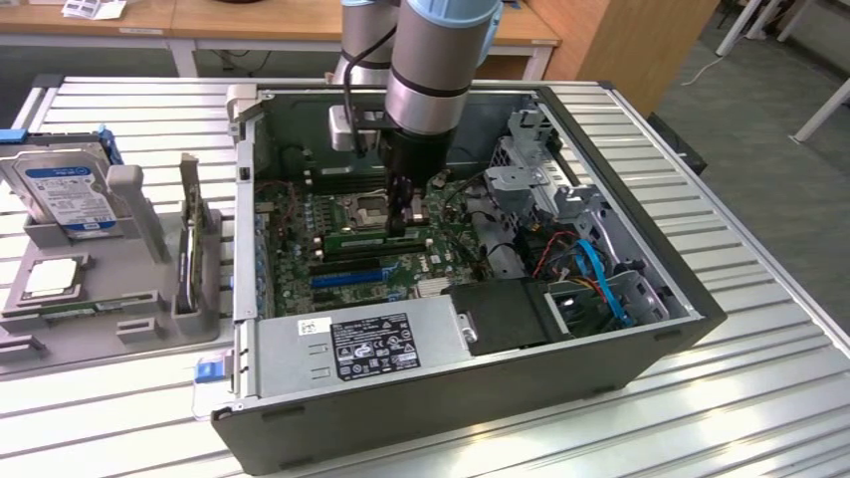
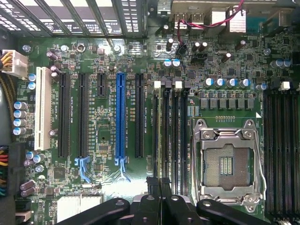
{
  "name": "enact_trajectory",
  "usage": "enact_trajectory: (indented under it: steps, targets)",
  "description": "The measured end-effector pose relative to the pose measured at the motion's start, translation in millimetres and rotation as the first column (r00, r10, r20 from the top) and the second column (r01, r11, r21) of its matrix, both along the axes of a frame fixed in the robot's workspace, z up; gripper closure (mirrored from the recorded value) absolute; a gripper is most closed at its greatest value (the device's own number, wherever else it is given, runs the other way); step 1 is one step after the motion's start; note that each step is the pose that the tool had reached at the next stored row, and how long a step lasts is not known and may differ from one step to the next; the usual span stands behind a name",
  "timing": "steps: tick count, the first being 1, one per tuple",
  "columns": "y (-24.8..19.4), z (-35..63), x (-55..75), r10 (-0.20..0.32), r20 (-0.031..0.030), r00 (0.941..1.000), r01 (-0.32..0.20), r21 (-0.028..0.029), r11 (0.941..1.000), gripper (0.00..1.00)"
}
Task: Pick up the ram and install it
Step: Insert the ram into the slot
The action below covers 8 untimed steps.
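The ram (image 1: 358, 240) is a thin green stick standing on edge along the black memory slots (image 2: 169, 131) of the motherboard, inside the open computer case (image 1: 505, 393). My gripper (image 1: 402, 229) reaches straight down into the case and meets the ram towards its end farther from the rear ports, with the fingers closed together on it. In the wrist view the dark fingertips (image 2: 153, 187) are pressed side by side at my gripper (image 2: 159, 183), right over the slots beside the CPU socket (image 2: 227, 164). The stick's lower edge is hidden among the slots.
A grey parts tray (image 1: 80, 334) lies at the exterior view's left with a blue-labelled hard drive (image 1: 67, 189) and an upright card (image 1: 193, 239). The power supply (image 1: 358, 344), blue cables (image 1: 604, 279) and a drive cage (image 1: 531, 179) crowd the case.
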<state>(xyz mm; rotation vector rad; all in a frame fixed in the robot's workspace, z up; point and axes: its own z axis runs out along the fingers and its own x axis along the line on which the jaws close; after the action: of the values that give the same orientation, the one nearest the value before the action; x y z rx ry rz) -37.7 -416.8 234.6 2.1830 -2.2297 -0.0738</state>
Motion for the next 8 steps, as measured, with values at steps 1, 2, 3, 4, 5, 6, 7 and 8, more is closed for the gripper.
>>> enact_trajectory:
  steps: [1,2,3,4,5,6,7,8]
  targets:
    - [0.0,-0.1,-0.1,0.000,0.0001,1.0000,0.000,0.0000,1.0000,0.89]
    - [0.0,-0.2,-0.4,0.000,0.0003,1.0000,0.000,0.0001,1.0000,0.89]
    - [0.0,-0.6,-0.8,0.000,0.0010,1.0000,0.000,0.0004,1.0000,0.89]
    - [0.0,-0.7,-1.0,0.000,0.0012,1.0000,0.000,0.0001,1.0000,0.89]
    - [0.0,-0.7,-1.0,0.000,0.0013,1.0000,0.000,0.0001,1.0000,0.89]
    - [0.0,-0.7,-1.0,0.000,0.0013,1.0000,0.000,0.0000,1.0000,0.89]
    - [0.0,-0.7,-1.0,0.000,0.0013,1.0000,0.000,0.0000,1.0000,0.89]
    - [0.0,-0.7,-1.0,0.000,0.0014,1.0000,0.000,0.0001,1.0000,0.89]
